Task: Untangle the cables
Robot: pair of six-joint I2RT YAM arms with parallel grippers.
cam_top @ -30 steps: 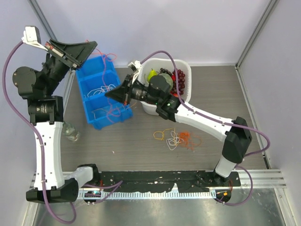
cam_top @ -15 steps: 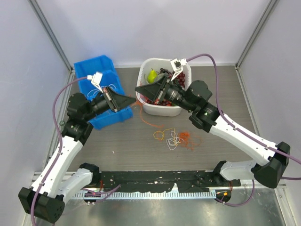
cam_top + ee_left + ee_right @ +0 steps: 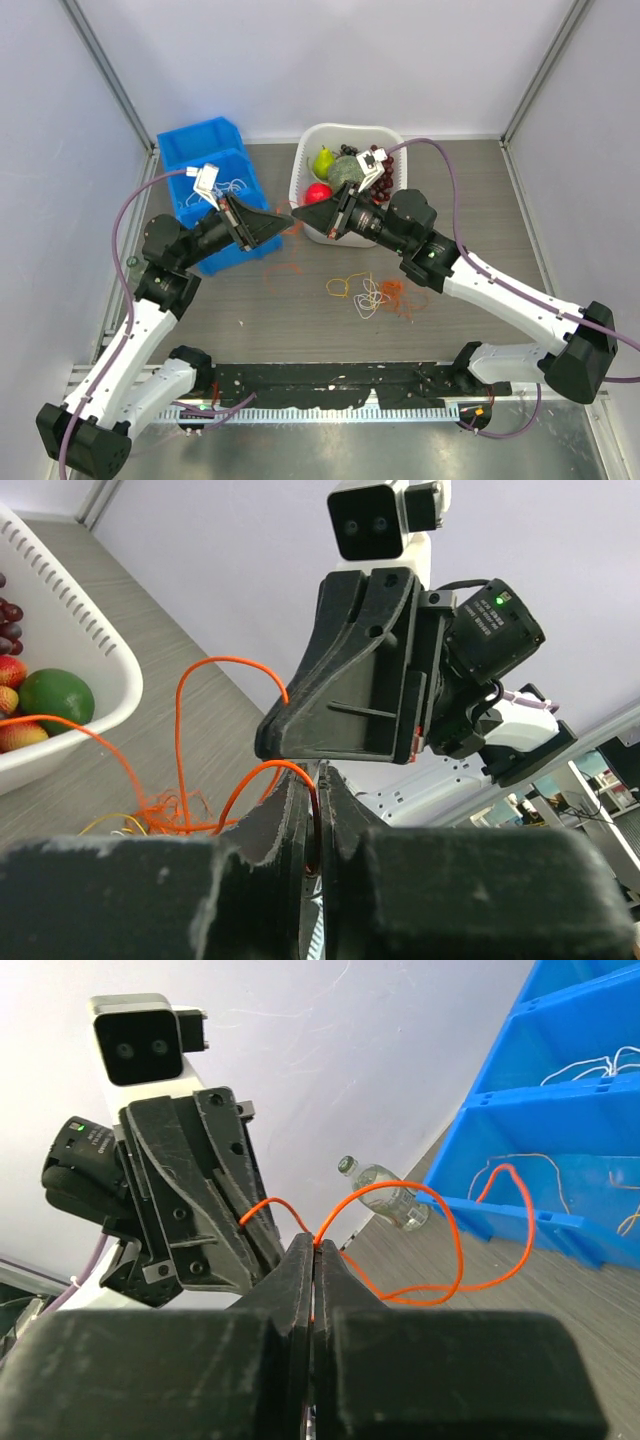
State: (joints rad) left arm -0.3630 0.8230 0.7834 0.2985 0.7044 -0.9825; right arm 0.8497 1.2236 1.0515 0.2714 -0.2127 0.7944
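Just left of the white basket (image 3: pixel 298 178), above the table, both grippers meet tip to tip on one orange cable (image 3: pixel 179 730). Your right gripper (image 3: pixel 316 1246) is clenched flat on it, the strand vanishing between its closed fingers. Your left gripper (image 3: pixel 320 778) shows a thin slit between its fingers with the cable running into it; you cannot tell whether it pinches the strand or merely flanks it, so treat the right as your only sure hold. Slack from the cable hangs in the air in front of the basket's left corner, and the other cables (image 3: pixel 378 292), white, yellow and orange, lie bunched in front of the basket. Draw the tips apart slowly, away from the basket, and watch the bunch: if it drags, ease off, since a hard pull would likely tighten a knot. Keep the strand off the basket's rim.
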